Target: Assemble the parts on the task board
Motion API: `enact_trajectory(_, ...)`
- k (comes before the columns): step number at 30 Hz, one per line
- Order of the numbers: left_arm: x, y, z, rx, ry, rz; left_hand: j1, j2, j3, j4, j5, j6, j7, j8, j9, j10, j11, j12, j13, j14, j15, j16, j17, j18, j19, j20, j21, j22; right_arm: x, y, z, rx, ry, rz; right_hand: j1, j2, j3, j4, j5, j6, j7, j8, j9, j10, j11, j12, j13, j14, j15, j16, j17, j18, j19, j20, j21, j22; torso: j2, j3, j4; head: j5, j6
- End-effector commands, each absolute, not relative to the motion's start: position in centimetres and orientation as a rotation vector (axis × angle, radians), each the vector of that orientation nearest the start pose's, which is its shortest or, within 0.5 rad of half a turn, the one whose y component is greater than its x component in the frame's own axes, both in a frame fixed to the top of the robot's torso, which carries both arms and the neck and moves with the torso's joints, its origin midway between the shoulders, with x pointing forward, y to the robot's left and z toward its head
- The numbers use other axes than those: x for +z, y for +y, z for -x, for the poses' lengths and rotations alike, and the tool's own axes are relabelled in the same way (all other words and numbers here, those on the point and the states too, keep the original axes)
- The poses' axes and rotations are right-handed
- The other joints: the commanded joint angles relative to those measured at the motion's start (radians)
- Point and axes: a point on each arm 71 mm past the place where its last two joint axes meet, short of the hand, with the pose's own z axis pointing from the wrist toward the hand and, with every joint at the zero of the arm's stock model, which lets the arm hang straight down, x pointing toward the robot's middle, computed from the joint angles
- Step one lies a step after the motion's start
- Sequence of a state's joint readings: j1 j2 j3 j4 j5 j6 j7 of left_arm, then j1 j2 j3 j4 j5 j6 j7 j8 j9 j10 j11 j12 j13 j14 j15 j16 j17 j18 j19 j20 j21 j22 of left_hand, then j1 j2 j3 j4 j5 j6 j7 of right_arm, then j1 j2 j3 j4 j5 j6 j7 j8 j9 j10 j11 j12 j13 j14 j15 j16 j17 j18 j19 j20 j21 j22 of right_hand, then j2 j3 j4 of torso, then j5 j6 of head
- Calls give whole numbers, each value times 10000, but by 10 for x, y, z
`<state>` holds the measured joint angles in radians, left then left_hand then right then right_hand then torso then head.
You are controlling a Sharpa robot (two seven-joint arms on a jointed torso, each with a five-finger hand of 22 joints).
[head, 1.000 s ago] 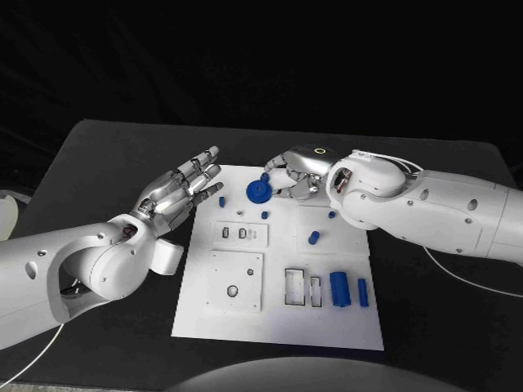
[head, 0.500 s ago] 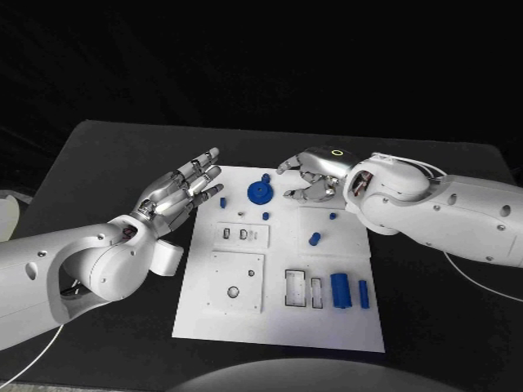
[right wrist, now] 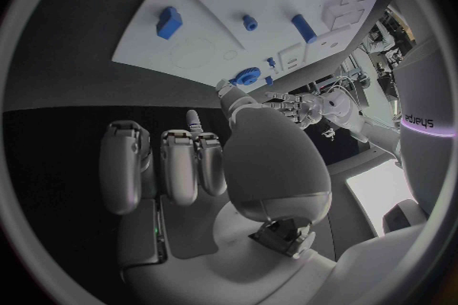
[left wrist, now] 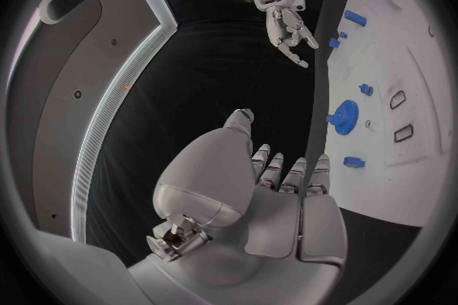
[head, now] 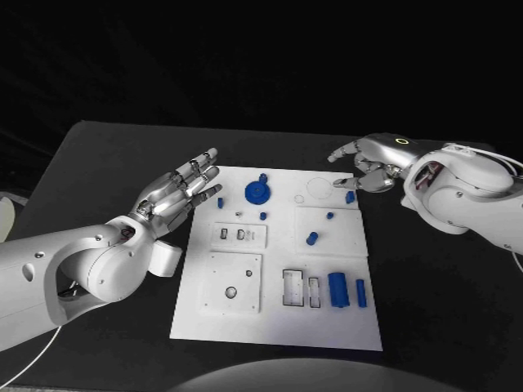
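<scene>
The right hand (head: 373,163) is being held at the far right corner of the task board (head: 279,327), partly over the black table (head: 109,147). Its fingers are loosely curled and slightly apart, and nothing is being gripped; in the right wrist view the fingers (right wrist: 182,164) are seen bare, with dark table beneath them. A small blue part (head: 350,197) is lying on the board just beside its fingertips, though whether it is being touched cannot be told.

The left hand (head: 181,189) is being held flat and open at the board's left edge, palm facing inward, fingers spread and pointing toward the far side, with nothing being carried. From the left wrist view, the same open palm (left wrist: 277,191) is seen alongside the board's edge.

Out on the board, the blue gear (head: 258,192) is sitting near the far edge, between the two hands and touched by neither. A small blue peg (head: 221,202) is lying close to the left fingers, and another blue piece (head: 312,238) is resting tilted near the board's middle. Toward the near right, two blue blocks (head: 338,290) are lying side by side next to the rectangular slots (head: 293,287). A faint round recess (head: 317,189) is seen on the board between the gear and the right hand.
</scene>
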<state>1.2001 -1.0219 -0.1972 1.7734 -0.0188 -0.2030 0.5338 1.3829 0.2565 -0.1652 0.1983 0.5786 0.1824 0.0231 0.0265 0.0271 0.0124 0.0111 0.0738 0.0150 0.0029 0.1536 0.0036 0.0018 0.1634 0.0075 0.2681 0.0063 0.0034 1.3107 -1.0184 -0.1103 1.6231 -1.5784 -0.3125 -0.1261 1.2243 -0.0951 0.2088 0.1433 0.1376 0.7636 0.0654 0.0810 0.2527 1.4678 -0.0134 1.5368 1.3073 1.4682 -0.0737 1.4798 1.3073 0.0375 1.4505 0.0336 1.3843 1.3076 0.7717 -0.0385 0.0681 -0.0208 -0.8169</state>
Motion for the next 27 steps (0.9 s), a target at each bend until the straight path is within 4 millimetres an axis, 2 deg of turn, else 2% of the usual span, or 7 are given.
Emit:
enact_trajectory(1,-202,214,-412,-17481,15155,10461,33,57,-3,-62,37,13,69,67,15,-29,64,69,15,-10,54,-9,-3,168,8,54,2,15,-151,-265,-469,4725,15996,2258,-60,-38,-82,119,-166,93,0,-18,-65,791,-95,66,2433,743,-72,-59,1684,183,18,-8,15,1096,-13,14,5,-61,1)
enact_trajectory(4,-203,213,-412,-17507,15151,10439,33,53,-1,-68,44,5,69,66,14,-27,67,67,14,-10,56,-9,-3,168,7,56,1,14,-155,-278,-464,4643,16053,2067,-63,-56,-148,219,-213,175,-15,5,-106,906,-112,194,2526,717,-87,-206,1546,159,88,-23,81,1160,-12,9,17,-84,8)
enact_trajectory(6,-203,214,-412,-17493,15139,10437,33,53,-1,-68,44,5,69,66,14,-27,67,67,14,-10,56,-9,-3,168,7,56,1,14,-159,-286,-462,4568,16144,1970,-61,-67,-176,261,-210,220,-18,21,-119,937,-117,229,2552,712,-92,-250,1505,154,105,-28,91,1173,-11,3,-16,-48,0)
enact_trajectory(8,-203,214,-413,-17481,15138,10439,33,53,-1,-68,44,5,69,66,14,-27,67,67,14,-10,56,-9,-3,168,7,56,1,14,-162,-289,-461,4517,16209,1921,-60,-73,-186,276,-208,237,-18,27,-123,943,-118,235,2557,711,-94,-264,1493,152,112,-30,95,1178,-14,2,-31,-48,-9)
enact_trajectory(12,-203,214,-413,-17491,15138,10430,33,53,-1,-68,44,5,69,66,14,-27,67,67,14,-10,56,-9,-3,168,7,56,1,14,-169,-295,-460,4408,16379,1827,-47,-85,-194,281,-196,241,-11,26,-129,954,-116,249,2567,711,-96,-271,1486,152,115,-33,95,1179,-30,2,-20,-68,-16)
enact_trajectory(27,-204,214,-414,-17498,15152,10431,34,50,1,-76,49,3,68,65,14,-26,70,69,14,-9,59,-8,-2,168,11,58,4,16,-181,-294,-463,4243,16573,1874,195,-159,-288,391,-141,769,76,301,-6,978,-54,276,2587,716,-59,-369,1406,158,131,-13,27,1161,-32,-3,-10,-58,-46)
